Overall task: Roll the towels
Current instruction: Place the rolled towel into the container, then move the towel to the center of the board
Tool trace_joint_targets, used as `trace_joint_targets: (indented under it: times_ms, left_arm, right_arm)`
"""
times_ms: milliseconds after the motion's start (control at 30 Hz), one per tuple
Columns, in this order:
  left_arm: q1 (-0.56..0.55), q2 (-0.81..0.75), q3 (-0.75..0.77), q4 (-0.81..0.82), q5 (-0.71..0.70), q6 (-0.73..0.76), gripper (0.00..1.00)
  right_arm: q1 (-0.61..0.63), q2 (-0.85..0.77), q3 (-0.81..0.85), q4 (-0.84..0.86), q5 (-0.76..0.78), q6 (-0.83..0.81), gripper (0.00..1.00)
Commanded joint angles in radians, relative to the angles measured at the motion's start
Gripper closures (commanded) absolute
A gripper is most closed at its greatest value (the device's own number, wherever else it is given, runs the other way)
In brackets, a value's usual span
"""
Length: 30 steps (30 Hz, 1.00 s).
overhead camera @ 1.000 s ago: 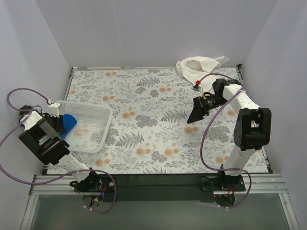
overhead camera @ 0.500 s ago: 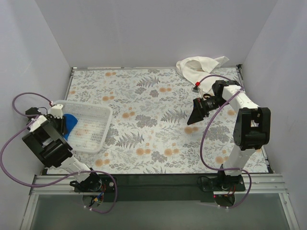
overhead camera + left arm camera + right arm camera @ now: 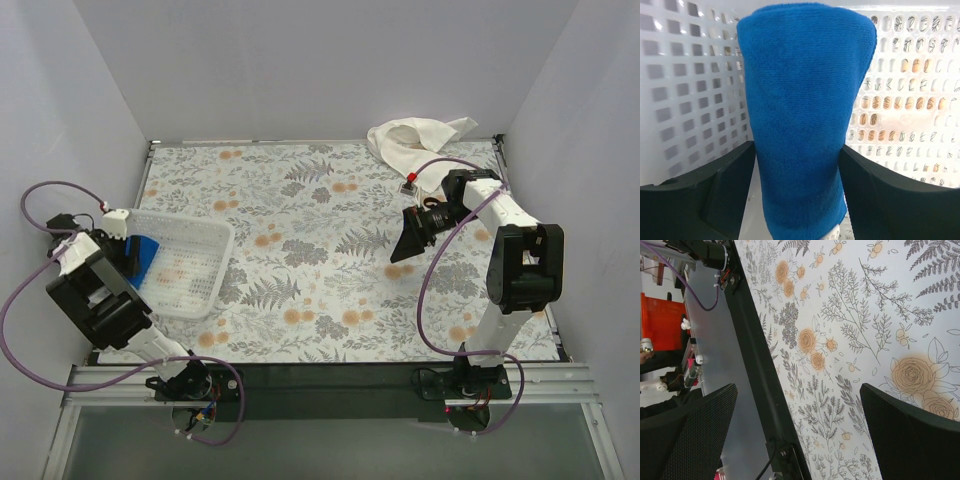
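Note:
The royal blue towel point(image 3: 805, 115) is a thick roll standing in the left end of the white perforated basket point(image 3: 190, 275). From above, the blue towel point(image 3: 143, 255) shows just past my left gripper point(image 3: 128, 258). In the left wrist view my left gripper point(image 3: 796, 147) is open. Its black fingers point(image 3: 730, 185) flank the roll's sides without squeezing it. The white towel point(image 3: 415, 140) lies crumpled at the far right corner of the table. My right gripper point(image 3: 408, 240) hangs wide open above the floral table, near of the white towel. The right gripper point(image 3: 798, 390) holds nothing.
The basket wall point(image 3: 685, 100) rises close on the left of the blue roll. White side walls enclose the floral table point(image 3: 320, 250). A black rail point(image 3: 760, 385) runs along the table's near edge.
My left gripper's jaws have widened around the blue roll and the left wrist shifted slightly. The right arm has stayed still.

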Motion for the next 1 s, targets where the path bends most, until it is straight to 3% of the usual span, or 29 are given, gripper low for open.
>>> trace_joint_targets:
  times_ms: [0, 133, 467, 700, 967]
  left_arm:
    - [-0.005, -0.083, 0.065, -0.052, 0.023, 0.030, 0.38]
    - [-0.011, -0.118, 0.120, -0.089, 0.028, 0.052, 0.29]
    - [-0.088, -0.233, 0.185, -0.168, 0.094, 0.088, 0.24]
    - [-0.379, -0.371, 0.211, -0.148, 0.064, 0.061, 0.22]
    - [-0.620, -0.355, 0.275, -0.192, 0.107, 0.042, 0.20]
  right_arm:
    - [0.000, -0.005, -0.007, -0.022, -0.029, -0.022, 0.01]
    - [0.000, -0.008, 0.004, -0.024, -0.029, -0.025, 0.01]
    - [0.000, 0.018, 0.143, -0.021, 0.018, 0.001, 0.01]
    - [-0.002, 0.066, 0.349, 0.138, 0.197, 0.194, 0.03]
    - [0.000, 0.196, 0.582, 0.387, 0.582, 0.366, 0.09]
